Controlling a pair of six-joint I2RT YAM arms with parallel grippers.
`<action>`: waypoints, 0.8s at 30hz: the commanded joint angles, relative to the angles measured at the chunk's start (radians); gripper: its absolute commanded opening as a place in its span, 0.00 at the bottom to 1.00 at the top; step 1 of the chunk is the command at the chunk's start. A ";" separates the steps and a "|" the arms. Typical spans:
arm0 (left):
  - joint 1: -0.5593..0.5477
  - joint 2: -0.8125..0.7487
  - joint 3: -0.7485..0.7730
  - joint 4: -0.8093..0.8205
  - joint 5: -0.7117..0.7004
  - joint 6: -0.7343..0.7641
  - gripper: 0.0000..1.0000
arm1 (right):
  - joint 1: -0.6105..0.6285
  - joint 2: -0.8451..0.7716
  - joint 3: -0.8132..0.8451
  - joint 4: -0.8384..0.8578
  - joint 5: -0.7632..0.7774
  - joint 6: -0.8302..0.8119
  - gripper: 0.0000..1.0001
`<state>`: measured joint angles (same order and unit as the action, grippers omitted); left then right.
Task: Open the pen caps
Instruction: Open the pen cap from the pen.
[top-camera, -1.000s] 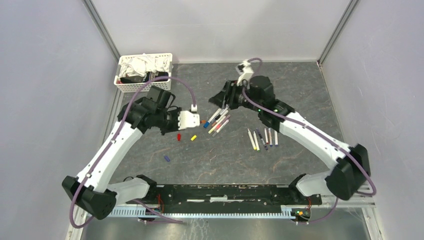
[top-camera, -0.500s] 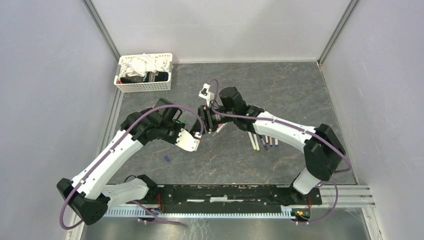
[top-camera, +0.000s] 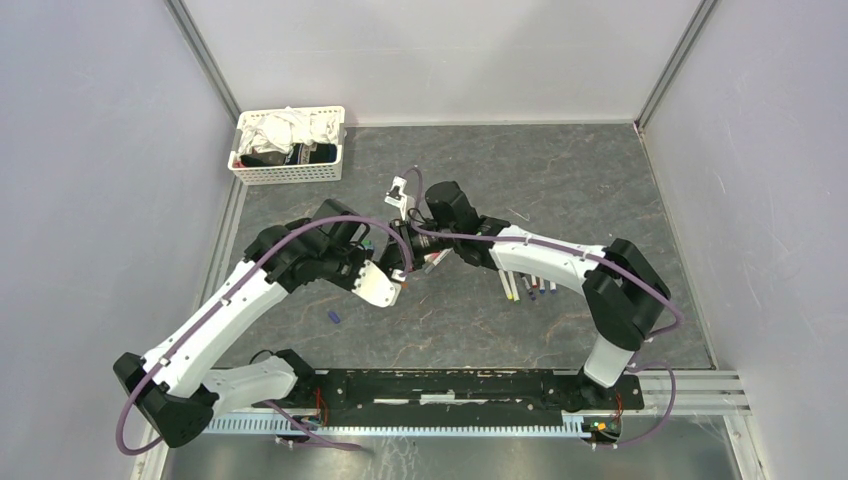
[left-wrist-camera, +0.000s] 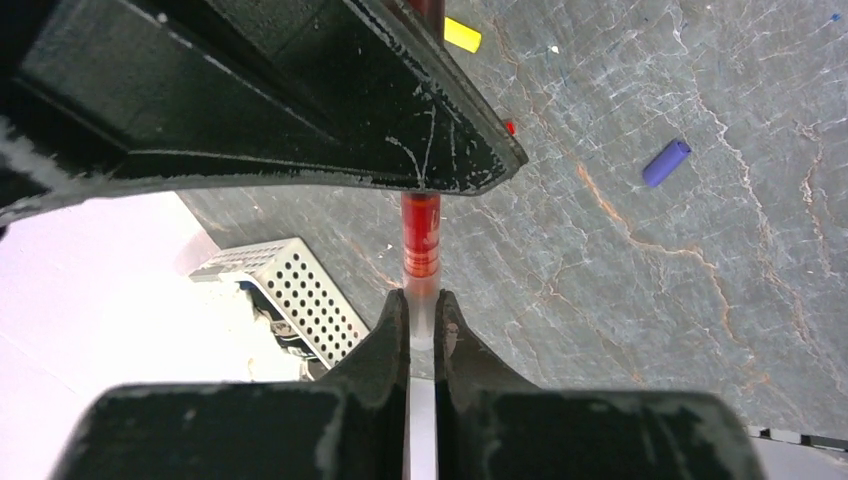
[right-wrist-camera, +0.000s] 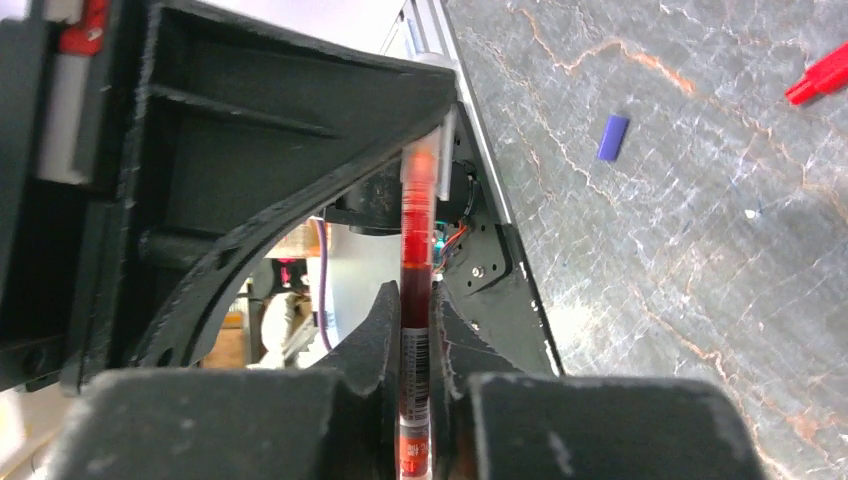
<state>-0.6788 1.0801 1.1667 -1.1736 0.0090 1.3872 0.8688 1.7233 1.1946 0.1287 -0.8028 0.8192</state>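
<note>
The left tool (left-wrist-camera: 421, 305) was shut tight on one end of the red pen (left-wrist-camera: 421, 235). The right tool (right-wrist-camera: 414, 300) pinched the other end, straight across.

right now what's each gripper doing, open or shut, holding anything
left gripper: shut on the red pen, gripping its pale end.
right gripper: shut on the same red pen, gripping its red part.
</note>
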 joint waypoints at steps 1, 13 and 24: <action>-0.010 0.004 0.038 -0.002 0.037 -0.001 0.14 | 0.001 -0.004 0.015 0.095 -0.037 0.002 0.00; -0.010 0.061 0.169 -0.111 0.240 -0.159 0.66 | -0.082 -0.135 -0.266 0.256 -0.181 -0.100 0.00; -0.011 0.119 0.163 -0.107 0.307 -0.212 0.81 | -0.083 -0.140 -0.223 0.307 -0.194 -0.066 0.00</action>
<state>-0.6834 1.1839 1.3045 -1.2919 0.2623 1.2469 0.7837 1.6161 0.9184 0.3626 -0.9726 0.7544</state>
